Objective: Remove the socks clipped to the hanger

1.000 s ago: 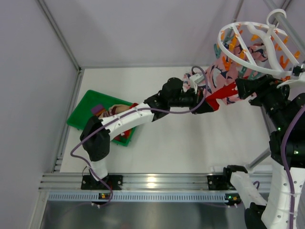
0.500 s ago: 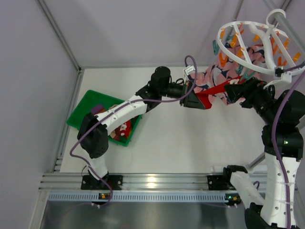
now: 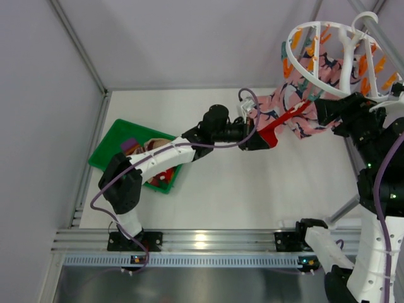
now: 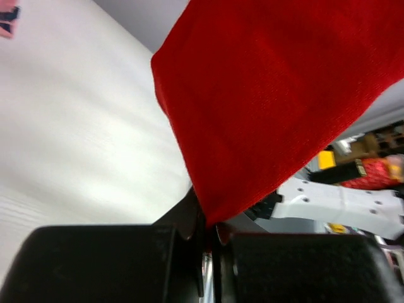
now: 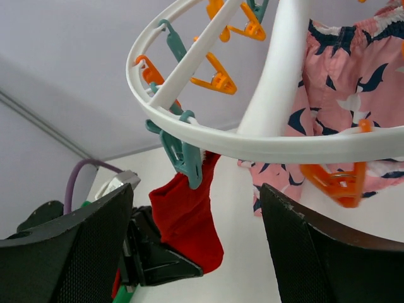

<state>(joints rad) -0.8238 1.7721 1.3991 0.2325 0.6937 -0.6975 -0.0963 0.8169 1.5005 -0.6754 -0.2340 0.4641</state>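
Top external view: the left gripper (image 3: 262,139) was seen reaching over the table (image 3: 214,196) toward the hanger (image 3: 291,39), which was tilted in the upper right corner. The red sock (image 3: 282,121) was stretched between the gripper and the hanger's lower edge, with the pink cloth (image 3: 303,123) hanging just behind it. In the left wrist view, the two fingers were pressed together on the lower tip of the sock, which was pinched between them. In the right wrist view, the top of the sock was held by a teal peg (image 5: 183,158) on the outer ring. The right gripper (image 3: 323,112) was positioned just beside the hanger; its fingers (image 5: 76,252) were spread wide with nothing clamped. A green tray (image 3: 108,146) was noted at the far left, partly covered by the left arm.
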